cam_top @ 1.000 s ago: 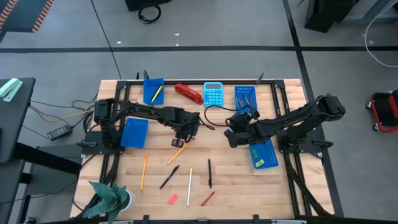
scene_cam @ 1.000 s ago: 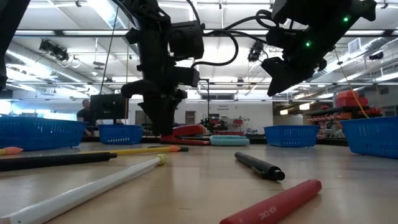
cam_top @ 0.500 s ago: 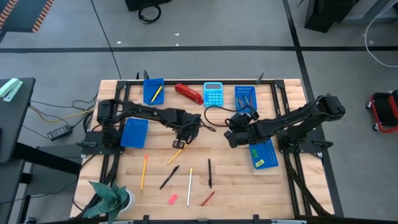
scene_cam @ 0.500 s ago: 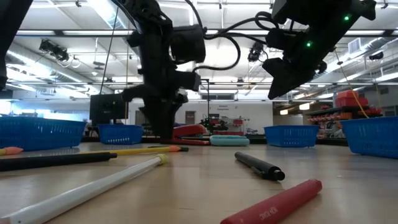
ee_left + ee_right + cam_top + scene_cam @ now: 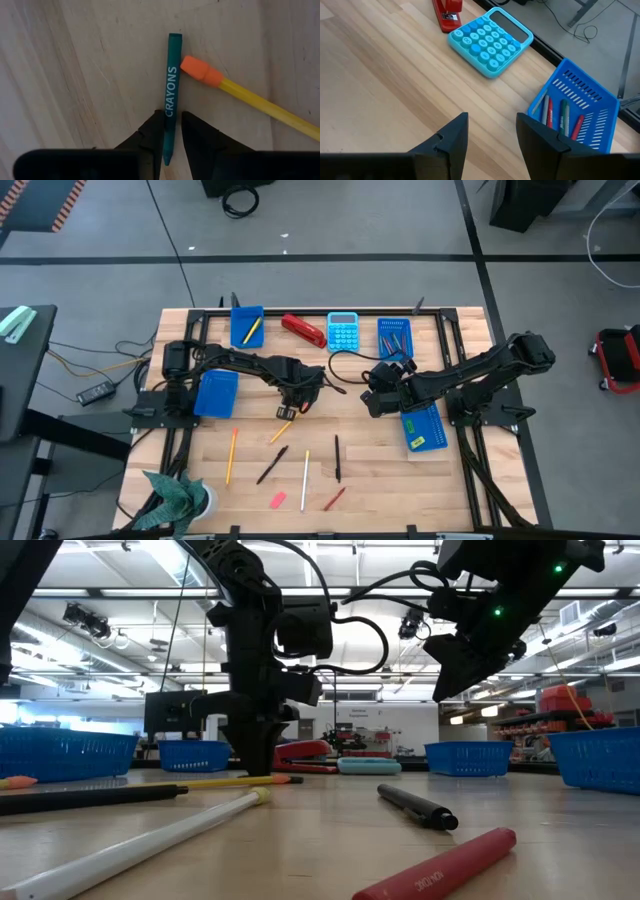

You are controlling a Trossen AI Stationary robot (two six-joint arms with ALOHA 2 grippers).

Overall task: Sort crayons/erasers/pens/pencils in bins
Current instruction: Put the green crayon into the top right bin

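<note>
- Since a second ago the left pincer [image 5: 172,131] has sunk lower over the middle of the surface [image 5: 380,480], in front of the calculator [image 5: 343,331], and its fingers have drawn in on either side of a teal crayon [image 5: 170,95]
- The fingers now sit tight against the crayon's lower end; it lies flat on the wood, so by my reading the grip is closing but the lift has not begun
- A pencil [image 5: 250,97] lies just beside the crayon, its orange eraser tip touching or nearly touching the crayon's side; it could be dragged along
- The right pincer [image 5: 491,132] hangs with fingers spread wide and nothing in them, right of the calculator, near a bin [image 5: 580,107] that already holds crayons
- That bin looks like the likely home for the teal crayon
- More pens, pencils and a pink eraser [image 5: 278,500] lie farther in front of the calculator, unsorted
- Readable writing: "CRAYONS" in pale letters along the teal crayon; the print on the red crayon [image 5: 435,865] is too small to read
</note>
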